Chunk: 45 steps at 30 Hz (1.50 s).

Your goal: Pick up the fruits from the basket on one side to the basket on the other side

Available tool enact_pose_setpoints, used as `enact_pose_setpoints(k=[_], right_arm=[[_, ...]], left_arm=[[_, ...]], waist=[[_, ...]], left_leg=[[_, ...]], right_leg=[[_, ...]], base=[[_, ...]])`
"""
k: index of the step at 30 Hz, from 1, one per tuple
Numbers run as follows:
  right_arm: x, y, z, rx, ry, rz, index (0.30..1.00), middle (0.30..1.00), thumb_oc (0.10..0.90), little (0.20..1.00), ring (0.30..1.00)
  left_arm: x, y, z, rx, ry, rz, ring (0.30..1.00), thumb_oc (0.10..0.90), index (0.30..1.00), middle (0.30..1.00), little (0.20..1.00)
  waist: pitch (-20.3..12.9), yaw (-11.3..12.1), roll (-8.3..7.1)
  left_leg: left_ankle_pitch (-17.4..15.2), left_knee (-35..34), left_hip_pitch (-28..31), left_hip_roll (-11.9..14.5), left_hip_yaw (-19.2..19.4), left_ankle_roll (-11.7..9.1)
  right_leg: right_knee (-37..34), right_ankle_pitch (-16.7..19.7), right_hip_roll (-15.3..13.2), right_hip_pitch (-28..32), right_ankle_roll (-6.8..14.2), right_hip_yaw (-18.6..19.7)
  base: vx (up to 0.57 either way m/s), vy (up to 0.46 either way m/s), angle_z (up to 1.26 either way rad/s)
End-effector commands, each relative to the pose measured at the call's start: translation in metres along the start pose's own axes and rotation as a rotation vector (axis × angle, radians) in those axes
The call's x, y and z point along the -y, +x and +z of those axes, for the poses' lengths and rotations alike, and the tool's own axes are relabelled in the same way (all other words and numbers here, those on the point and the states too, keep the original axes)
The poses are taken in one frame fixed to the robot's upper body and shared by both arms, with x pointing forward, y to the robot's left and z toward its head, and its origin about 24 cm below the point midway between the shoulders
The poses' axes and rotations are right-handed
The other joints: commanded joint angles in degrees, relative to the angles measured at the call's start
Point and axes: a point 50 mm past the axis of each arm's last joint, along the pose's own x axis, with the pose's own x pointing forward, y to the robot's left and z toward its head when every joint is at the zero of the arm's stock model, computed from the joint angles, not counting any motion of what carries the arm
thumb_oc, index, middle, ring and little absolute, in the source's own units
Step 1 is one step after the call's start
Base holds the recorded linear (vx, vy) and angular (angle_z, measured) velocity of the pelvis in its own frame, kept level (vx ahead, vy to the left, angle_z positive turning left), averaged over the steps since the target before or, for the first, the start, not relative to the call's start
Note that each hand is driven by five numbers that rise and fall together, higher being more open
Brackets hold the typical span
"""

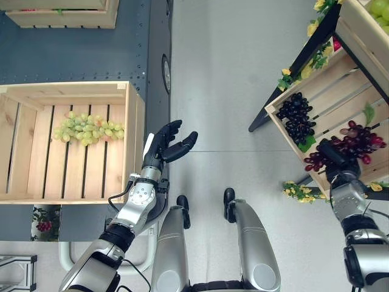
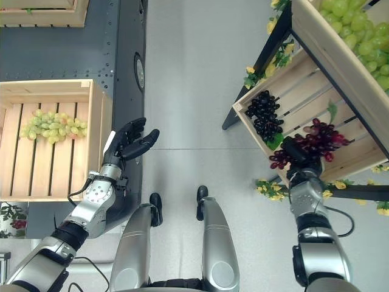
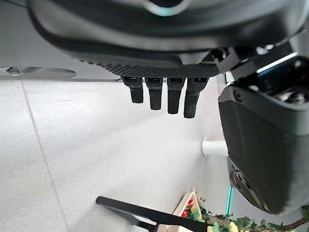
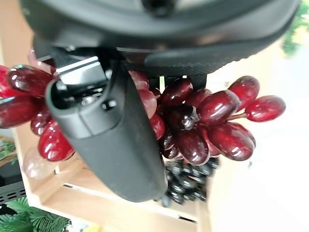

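Observation:
A bunch of green grapes (image 1: 88,129) lies in the wooden crate (image 1: 135,140) at my left. My left hand (image 1: 163,146) hovers open beside that crate's right wall, over the floor; its straight fingers (image 3: 166,94) hold nothing. At my right a tilted wooden crate (image 1: 325,85) holds a bunch of black grapes (image 1: 298,118) and a bunch of red grapes (image 1: 358,141). My right hand (image 1: 333,153) is inside this crate at the red bunch. In the right wrist view its thumb (image 4: 116,140) presses across the red grapes (image 4: 212,121), which bulge out around it.
The left crate rests on a dark blue platform (image 1: 79,55), with another wooden crate (image 1: 61,15) behind it. Above the right crate sits a second tilted crate of green grapes (image 2: 355,30) on a black stand (image 1: 304,55). Yellow flowers (image 1: 301,190) trim the stand. Grey floor lies between.

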Motion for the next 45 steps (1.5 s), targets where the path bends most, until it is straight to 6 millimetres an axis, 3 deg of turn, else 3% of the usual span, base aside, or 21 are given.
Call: enact_pose_setpoints(k=[1, 7, 15, 16, 25, 31, 39, 45], right_arm=[[0.012, 0.005, 0.085, 0.245, -0.017, -0.05, 0.3, 0.3, 0.4, 0.3, 0.3], [0.018, 0.006, 0.118, 0.262, -0.079, -0.077, 0.3, 0.3, 0.4, 0.3, 0.3], [0.037, 0.004, 0.132, 0.193, -0.198, -0.171, 0.3, 0.3, 0.4, 0.3, 0.3], [0.044, 0.003, 0.129, 0.164, -0.213, -0.213, 0.9, 0.9, 0.8, 0.9, 0.9], [0.059, 0.001, 0.123, 0.097, -0.275, -0.365, 0.9, 0.9, 0.8, 0.9, 0.9], [0.064, -0.001, 0.118, 0.04, -0.264, -0.474, 0.9, 0.9, 0.8, 0.9, 0.9], [0.058, 0.003, 0.106, -0.009, -0.246, -0.413, 0.9, 0.9, 0.8, 0.9, 0.9], [0.042, 0.008, 0.089, 0.005, -0.259, -0.293, 0.9, 0.9, 0.8, 0.9, 0.9]], left_arm=[[0.009, 0.008, 0.051, 0.23, -0.052, -0.053, 0.9, 0.8, 0.9, 0.9, 0.9], [0.002, 0.004, 0.054, 0.237, -0.036, -0.059, 0.9, 0.8, 0.9, 0.9, 0.9], [-0.002, -0.001, 0.053, 0.235, -0.02, -0.083, 0.9, 0.8, 0.9, 0.9, 0.9], [-0.001, -0.002, 0.053, 0.237, -0.02, -0.089, 0.9, 0.8, 0.9, 0.9, 0.9], [-0.001, -0.002, 0.059, 0.266, -0.004, -0.1, 0.9, 0.8, 0.9, 0.9, 0.9], [0.002, -0.001, 0.065, 0.291, -0.016, -0.1, 0.9, 0.8, 0.9, 0.9, 0.9], [0.003, -0.001, 0.082, 0.4, -0.016, -0.066, 0.9, 0.8, 0.9, 0.9, 0.9], [0.001, 0.001, 0.102, 0.499, -0.061, -0.042, 0.9, 0.8, 0.9, 0.9, 0.9]], waist=[[-0.8, 1.0, 0.69], [-0.8, 2.3, 0.36], [-0.8, 3.2, -0.03], [-0.8, 3.3, -0.01], [-0.8, 3.8, -0.39], [-0.8, 3.7, 0.17], [-0.8, 3.9, 0.4], [-0.8, 3.8, 0.44]], left_leg=[[-4.9, 5.6, 0.7, -3.1, 2.0, 2.6], [-5.7, 5.9, -0.1, -3.2, 1.4, 3.1], [-5.9, 6.6, -1.2, -3.3, 0.7, 3.4], [-6.0, 6.5, -1.1, -3.3, 0.7, 3.5], [-6.0, 6.0, -0.9, -3.2, 0.9, 4.0], [-5.8, 5.3, -0.4, -3.1, 1.1, 3.6], [-5.5, 4.0, 1.0, -3.2, 1.4, 3.6], [-5.6, 3.6, 2.3, -3.4, 1.6, 3.7]], right_leg=[[0.9, -2.9, 2.0, 6.8, -3.1, -2.8], [2.1, -3.1, 1.6, 5.7, -2.9, -3.4], [3.3, -3.2, 1.0, 4.7, -2.8, -4.2], [3.2, -3.1, 0.9, 4.7, -2.8, -4.3], [3.6, -3.1, 0.3, 4.7, -2.4, -5.0], [3.1, -3.2, 0.2, 5.1, -2.4, -5.2], [2.2, -3.2, 0.2, 6.2, -2.6, -4.9], [1.7, -3.2, 0.1, 7.3, -2.7, -4.8]], base=[[0.0, 0.0, 0.0], [0.02, -0.035, 0.08], [0.02, -0.031, 0.1], [0.02, -0.013, 0.06], [0.01, -0.007, 0.03], [0.0, 0.007, 0.02], [0.0, 0.0, 0.0], [0.01, 0.003, 0.0]])
